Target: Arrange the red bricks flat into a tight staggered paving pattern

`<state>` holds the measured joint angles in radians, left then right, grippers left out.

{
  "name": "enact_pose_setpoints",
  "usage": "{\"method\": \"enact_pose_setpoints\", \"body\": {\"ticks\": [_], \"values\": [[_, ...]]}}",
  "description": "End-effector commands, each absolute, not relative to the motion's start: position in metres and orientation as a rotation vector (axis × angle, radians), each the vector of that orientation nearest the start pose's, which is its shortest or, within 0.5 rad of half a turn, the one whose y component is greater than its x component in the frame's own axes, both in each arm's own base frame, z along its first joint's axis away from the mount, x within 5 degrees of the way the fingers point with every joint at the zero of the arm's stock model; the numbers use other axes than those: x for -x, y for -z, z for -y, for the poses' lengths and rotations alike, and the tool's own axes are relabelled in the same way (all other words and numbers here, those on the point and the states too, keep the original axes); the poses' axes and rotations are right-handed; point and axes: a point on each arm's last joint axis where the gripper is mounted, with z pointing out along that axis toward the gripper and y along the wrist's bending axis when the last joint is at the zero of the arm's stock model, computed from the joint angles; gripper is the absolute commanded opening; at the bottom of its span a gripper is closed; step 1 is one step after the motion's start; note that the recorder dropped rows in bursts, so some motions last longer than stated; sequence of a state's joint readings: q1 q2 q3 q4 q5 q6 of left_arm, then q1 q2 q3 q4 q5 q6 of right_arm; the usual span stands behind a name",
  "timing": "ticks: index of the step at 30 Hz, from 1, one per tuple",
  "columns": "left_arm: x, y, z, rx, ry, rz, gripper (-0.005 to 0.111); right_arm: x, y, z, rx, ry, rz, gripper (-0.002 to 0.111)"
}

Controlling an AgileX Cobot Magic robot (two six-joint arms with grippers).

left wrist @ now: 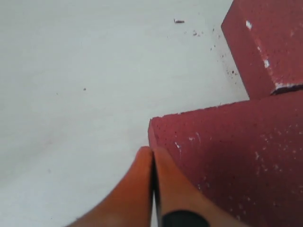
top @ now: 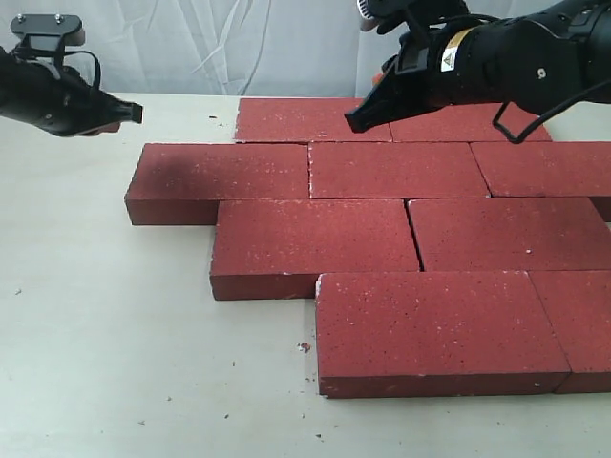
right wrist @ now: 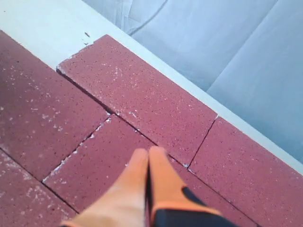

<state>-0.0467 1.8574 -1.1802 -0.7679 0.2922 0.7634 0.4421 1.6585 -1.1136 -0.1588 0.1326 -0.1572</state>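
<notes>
Red bricks [top: 401, 172] flat in staggered rows on the table [top: 95, 334].
Long axes run side to side; left gripper [top: 132, 113] and right gripper [top: 355, 121] hover clenched, empty.

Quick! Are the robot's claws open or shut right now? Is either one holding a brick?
Left gripper: shut, holding nothing.
Right gripper: shut, holding nothing.
</notes>
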Motion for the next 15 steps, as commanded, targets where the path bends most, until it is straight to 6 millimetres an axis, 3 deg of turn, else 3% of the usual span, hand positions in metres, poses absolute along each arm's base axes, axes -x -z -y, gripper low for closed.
{"method": "enact_pose_setpoints", "body": {"ticks": [1, 6, 10, 15], "values": [[-0.388, -0.215, 0.035, -0.262, 0.289, -2.384, 0.000, -0.340, -0.258, -0.138, 0.858, 0.078, -2.128, -0.001], [-0.371, -0.242, 0.029, -0.327, 0.319, -2.395, 0.000, -0.337, -0.259, -0.106, 0.852, 0.218, -2.409, -0.001], [-0.351, -0.259, 0.020, -0.384, 0.216, -2.484, 0.000, -0.330, -0.260, -0.073, 0.824, 0.332, -2.601, -0.001], [-0.327, -0.275, 0.007, -0.413, 0.040, -2.611, 0.000, -0.328, -0.275, -0.033, 0.511, 0.251, -2.661, -0.001]]}}
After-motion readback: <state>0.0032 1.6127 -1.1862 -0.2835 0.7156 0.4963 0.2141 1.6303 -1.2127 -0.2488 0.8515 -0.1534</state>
